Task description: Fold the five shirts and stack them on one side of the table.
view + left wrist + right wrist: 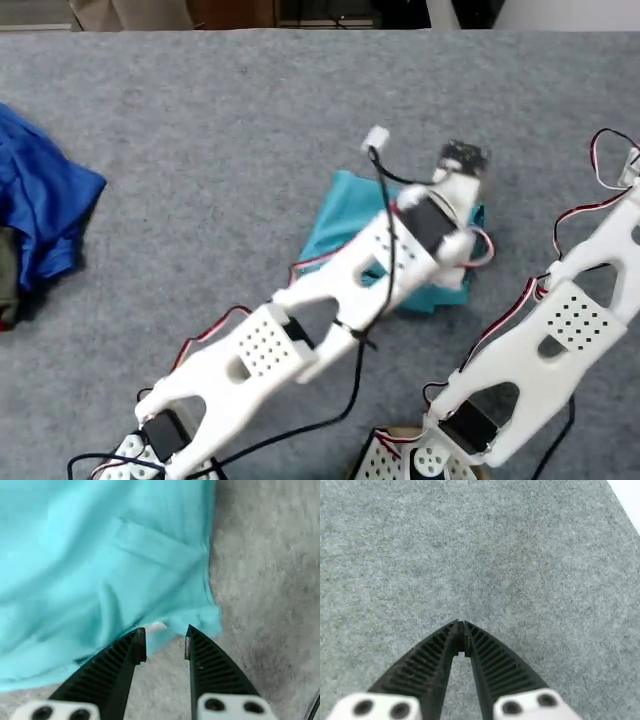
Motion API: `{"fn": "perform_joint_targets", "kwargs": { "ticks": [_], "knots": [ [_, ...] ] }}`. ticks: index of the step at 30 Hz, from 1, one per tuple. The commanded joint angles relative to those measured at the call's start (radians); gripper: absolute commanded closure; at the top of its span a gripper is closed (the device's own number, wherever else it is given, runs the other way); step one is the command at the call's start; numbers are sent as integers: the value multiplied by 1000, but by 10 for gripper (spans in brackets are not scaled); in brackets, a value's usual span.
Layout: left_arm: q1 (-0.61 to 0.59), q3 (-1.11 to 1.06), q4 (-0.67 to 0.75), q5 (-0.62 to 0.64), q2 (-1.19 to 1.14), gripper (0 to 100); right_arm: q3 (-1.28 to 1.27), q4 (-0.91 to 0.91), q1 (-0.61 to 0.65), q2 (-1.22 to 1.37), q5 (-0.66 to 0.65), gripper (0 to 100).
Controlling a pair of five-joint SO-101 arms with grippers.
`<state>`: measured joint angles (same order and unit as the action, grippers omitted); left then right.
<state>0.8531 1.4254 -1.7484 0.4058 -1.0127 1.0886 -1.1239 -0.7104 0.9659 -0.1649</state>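
The left claw (164,641) is open, its two black jaws a little apart, and it has hold of nothing. Its tips are right at the edge of the turquoise shirt (100,555), where a corner of the cloth and a small white tag (156,626) lie just beyond them. Whether the tips touch the cloth cannot be told.

From above, the left arm (300,335) stretches from the near edge out over this shirt, which lies flat on the grey table (200,120) a little right of the middle, partly hidden under the arm.

The right claw (461,630) is closed, tip against tip, holding nothing, over bare grey table. The right arm (560,330) is at the right side.

At the far left edge lies a crumpled blue shirt (40,205), with a dark green cloth (7,270) touching it on its near side.
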Motion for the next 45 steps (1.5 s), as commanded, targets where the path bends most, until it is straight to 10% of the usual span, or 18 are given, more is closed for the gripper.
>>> {"fn": "perform_joint_targets", "kwargs": {
  "ticks": [1, 39, 45],
  "knots": [
    [-89, 112, -9, 0, 82, 858, 87, -31, -16, -10, -8, 992],
    [-68, 104, 133, 5, -220, 858, 119, -52, -4, 16, -2, 992],
    [-21, 103, 84, -49, -150, 986, 119, -52, -4, 16, -2, 992]
  ]
}}
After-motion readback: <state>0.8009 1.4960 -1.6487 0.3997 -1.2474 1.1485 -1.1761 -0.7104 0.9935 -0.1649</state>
